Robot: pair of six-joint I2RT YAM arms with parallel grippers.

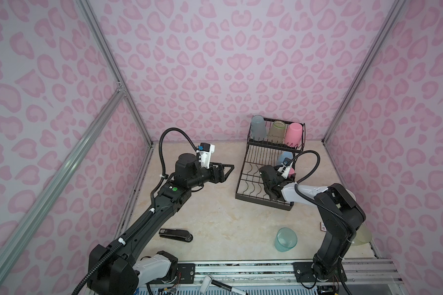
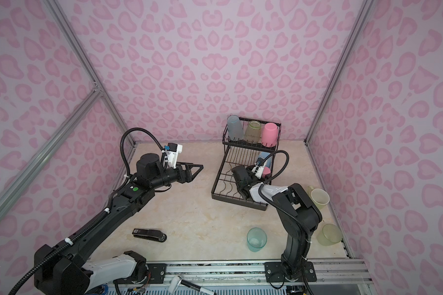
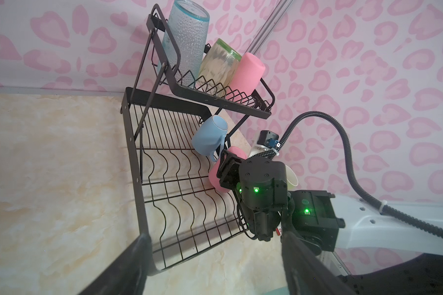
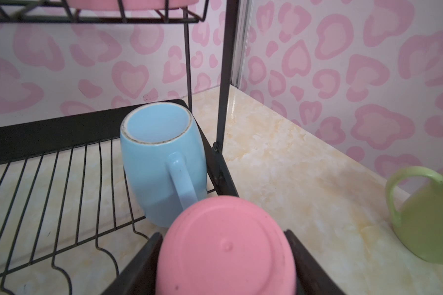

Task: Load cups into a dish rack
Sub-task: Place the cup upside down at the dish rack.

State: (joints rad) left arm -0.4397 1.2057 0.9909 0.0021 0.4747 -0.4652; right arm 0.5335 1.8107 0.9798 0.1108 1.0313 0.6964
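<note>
While right tool [image 4: 221, 265] grips pink tumbler [image 4: 223, 229], blue mug [image 4: 154, 166] beside

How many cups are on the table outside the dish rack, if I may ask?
3: the teal tumbler near the front, the yellow-green mug and the green tumbler by the right wall. The right arm may hide more.

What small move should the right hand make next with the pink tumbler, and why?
Probably ease the right hand down a little until the tumbler seats. It grips the pink tumbler, base toward the wrist, by the edge of the dish rack lower grid, close beside the light blue mug. Whether its rim touches the wires is hidden, so opening now seems premature.
</note>
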